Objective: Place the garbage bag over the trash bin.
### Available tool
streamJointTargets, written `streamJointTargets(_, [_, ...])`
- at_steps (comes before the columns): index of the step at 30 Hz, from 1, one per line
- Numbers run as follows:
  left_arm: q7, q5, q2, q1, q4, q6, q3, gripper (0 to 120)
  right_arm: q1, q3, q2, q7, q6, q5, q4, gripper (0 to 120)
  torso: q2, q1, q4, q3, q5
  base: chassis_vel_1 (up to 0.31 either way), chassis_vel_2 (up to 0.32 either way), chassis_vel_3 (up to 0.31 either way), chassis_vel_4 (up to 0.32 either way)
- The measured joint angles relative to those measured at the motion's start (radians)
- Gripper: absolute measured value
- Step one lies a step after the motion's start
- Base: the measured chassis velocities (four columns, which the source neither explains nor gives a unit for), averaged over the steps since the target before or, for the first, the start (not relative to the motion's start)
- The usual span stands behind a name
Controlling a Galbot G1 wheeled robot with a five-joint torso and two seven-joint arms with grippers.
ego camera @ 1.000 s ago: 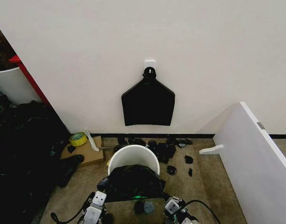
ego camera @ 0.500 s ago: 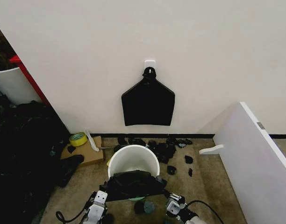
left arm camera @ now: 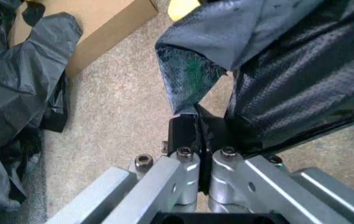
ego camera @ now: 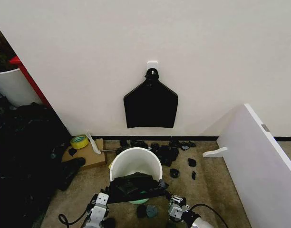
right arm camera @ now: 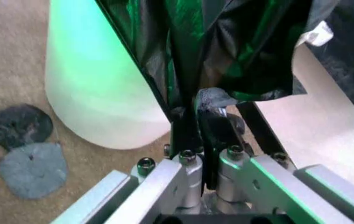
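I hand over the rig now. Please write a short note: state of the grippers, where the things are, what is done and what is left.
Left gripper: shut on the bag, at its left edge, low by the bin.
Right gripper: shut on the bag's right edge, beside the bin's wall.
Bag: stretched between both grippers across the bin's near side.
Done: bag gripped and spread at the bin.
Left: the bin's mouth is uncovered; the bag must go over the rim.
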Motion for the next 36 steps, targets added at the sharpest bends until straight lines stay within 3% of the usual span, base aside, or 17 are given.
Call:
streamJointTargets(3, [-0.011, 0.001, 0.005, 0.031, -0.029, -0.009, -0.012, 0, -0.011, 0.007, -0.014, -0.025, 0.045, 0.072, 0.014, 8, 0.0, 0.0, 0.0, 0.0, 0.0, 0.0, 0.0, 0.0, 0.0])
streamJointTargets(6, [-0.022, 0.008, 0.011, 0.051, -0.051, -0.01, -0.018, 8, -0.019, 0.019, -0.027, -0.061, 0.095, 0.116, 0.02, 18, 0.0, 0.0, 0.0, 0.0, 0.0001, 0.0, 0.0, 0.0, 0.0])
streamJointTargets(13, [-0.057, 0.044, 0.039, 0.14, -0.136, -0.007, -0.062, 36, -0.053, 0.096, -0.063, -0.204, 0.301, 0.19, 0.031, 46, 0.0, 0.0, 0.0, 0.0, -0.0001, 0.0, 0.0, 0.0, 0.0])
streamJointTargets(21, [-0.08, 0.075, 0.066, 0.213, -0.206, -0.012, -0.092, 61, -0.071, 0.118, -0.064, -0.255, 0.353, 0.203, 0.052, 71, 0.0, 0.0, 0.0, 0.0, 0.0, 0.0, 0.0, 0.0, 0.0])
streamJointTargets(27, [-0.094, 0.114, 0.091, 0.276, -0.257, -0.019, -0.113, 88, -0.078, 0.116, -0.058, -0.281, 0.375, 0.19, 0.055, 95, 0.0, 0.0, 0.0, 0.0, 0.0001, 0.0, 0.0, 0.0, 0.0])
streamJointTargets(32, [-0.097, 0.119, 0.092, 0.295, -0.279, -0.019, -0.114, 99, -0.076, 0.146, -0.059, -0.346, 0.419, 0.191, 0.044, 100, 0.0, 0.0, 0.0, 0.0, 0.0, 0.0, 0.0, 0.0, 0.0])
streamJointTargets(36, [-0.097, 0.121, 0.089, 0.302, -0.3, -0.023, -0.114, 100, -0.067, 0.202, -0.053, -0.45, 0.474, 0.21, 0.034, 100, 0.0, 0.0, 0.0, 0.0, 0.0, 0.0, 0.0, 0.0, 0.0])
